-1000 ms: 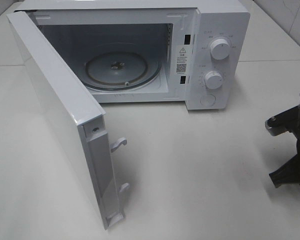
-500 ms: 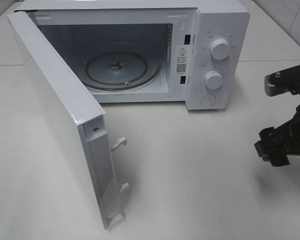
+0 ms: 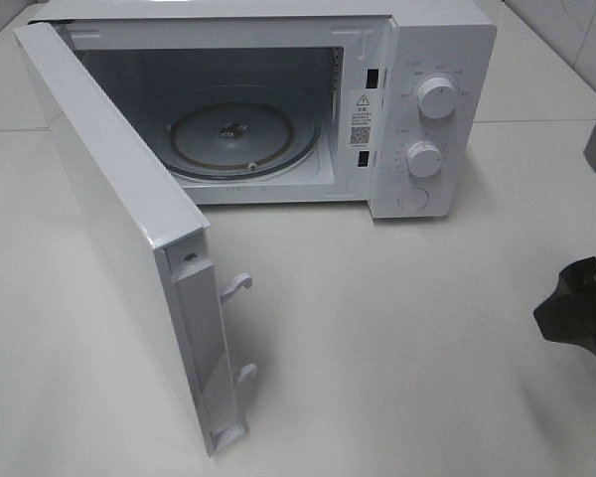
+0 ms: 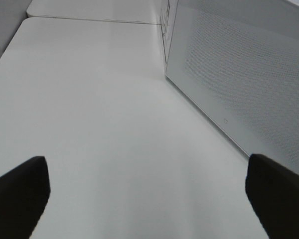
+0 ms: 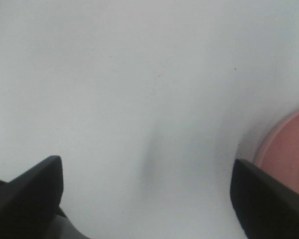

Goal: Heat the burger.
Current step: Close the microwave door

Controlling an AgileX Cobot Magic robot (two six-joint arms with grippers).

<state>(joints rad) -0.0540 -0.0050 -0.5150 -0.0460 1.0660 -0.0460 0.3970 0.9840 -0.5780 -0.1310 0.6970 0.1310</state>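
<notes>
On the desk point(image 3: 397, 328) the microwave point(image 3: 417, 109) stands with its door point(image 3: 129, 248) wide open. Both arms' jaws are spread apart and hold nothing. No burger shows anywhere; only a pink rim point(image 5: 289, 149) peeks beside the right jaws. A blind reach could bump that plate.

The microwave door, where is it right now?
In the high view the microwave door stands swung wide open on the left, hinged to the white microwave, leaving the glass turntable inside bare.
</notes>
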